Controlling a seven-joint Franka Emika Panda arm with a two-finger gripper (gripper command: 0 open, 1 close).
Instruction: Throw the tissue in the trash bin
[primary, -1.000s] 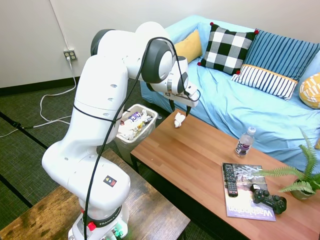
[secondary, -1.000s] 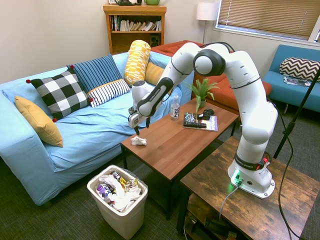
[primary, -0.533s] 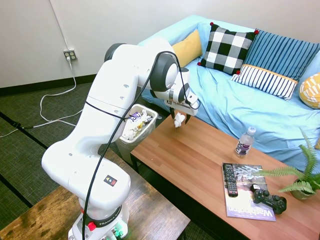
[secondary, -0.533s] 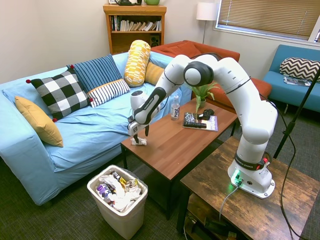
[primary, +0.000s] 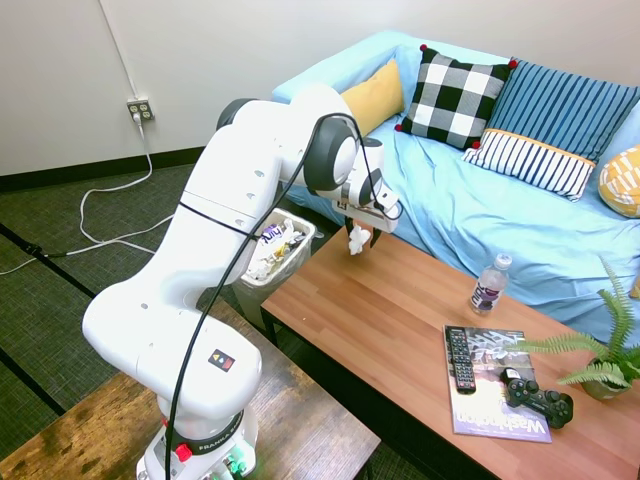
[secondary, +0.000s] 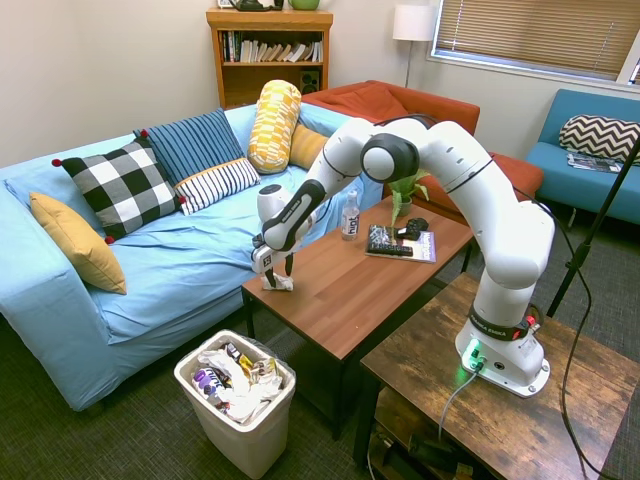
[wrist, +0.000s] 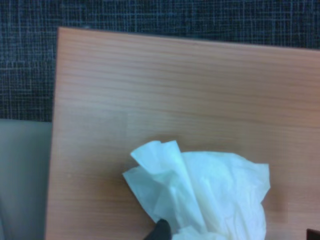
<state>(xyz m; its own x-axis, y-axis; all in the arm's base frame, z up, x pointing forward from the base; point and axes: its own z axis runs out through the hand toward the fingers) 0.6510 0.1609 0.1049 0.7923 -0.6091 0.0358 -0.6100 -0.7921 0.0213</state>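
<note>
In the first exterior view, a white arm reaches to centre frame, its gripper (primary: 357, 238) down over the tissue (primary: 357, 238) at the table's (primary: 400, 310) far left corner; whether its fingers have closed cannot be told. The bin (primary: 272, 250) stands just left of it. In the second exterior view, the tissue (secondary: 278, 283) lies left of centre on the table corner, the bin (secondary: 238, 405) at lower left. The wrist view shows the tissue (wrist: 210, 195) crumpled on wood.

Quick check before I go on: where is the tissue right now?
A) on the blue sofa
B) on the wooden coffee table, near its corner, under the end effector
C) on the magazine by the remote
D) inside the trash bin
B: the tissue lies on the coffee table at the corner nearest the trash bin, with the end effector down over it.
</note>
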